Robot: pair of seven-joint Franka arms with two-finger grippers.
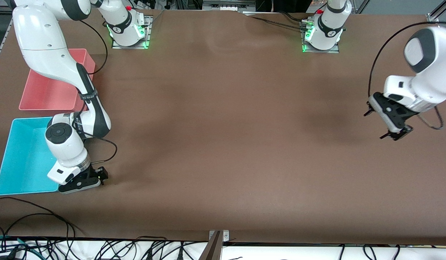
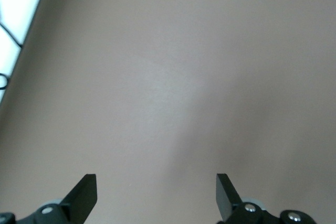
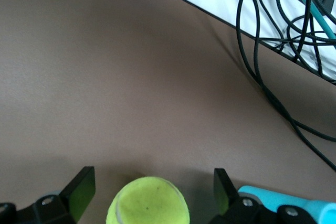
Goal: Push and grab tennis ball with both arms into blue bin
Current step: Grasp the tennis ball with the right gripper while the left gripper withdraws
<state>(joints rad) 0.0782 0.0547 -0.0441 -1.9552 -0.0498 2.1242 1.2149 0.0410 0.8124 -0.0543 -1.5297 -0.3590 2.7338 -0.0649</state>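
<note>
Tennis ball (image 3: 148, 202) sits on the brown table (image 1: 223, 144) between the spread fingers of the right gripper (image 1: 86, 180), low at the corner of the blue bin (image 1: 18, 159) nearest the front camera; you can only see the ball in the right wrist view, since the hand hides it from the front. Your right jaws stand released, one on each side of the ball, nothing clamped yet. The left gripper (image 1: 388, 124) hangs over bare table toward the left arm's end, well apart from the ball, jaws also released and empty; that arm is moving. Expect the ball to be light, springy and fuzzy: the felt should give the pads good bite, but it will likely roll away at any sideways nudge on this flat surface. You would do best to close across its widest part, pads level with its middle, so it does not squirt up or out. A firm squeeze should not hurt it. The bin wall stands just beside the ball, so you will likely need to lift it clear of the rim. A pink bin (image 1: 55, 85) lies farther from the camera; ignore it.
</note>
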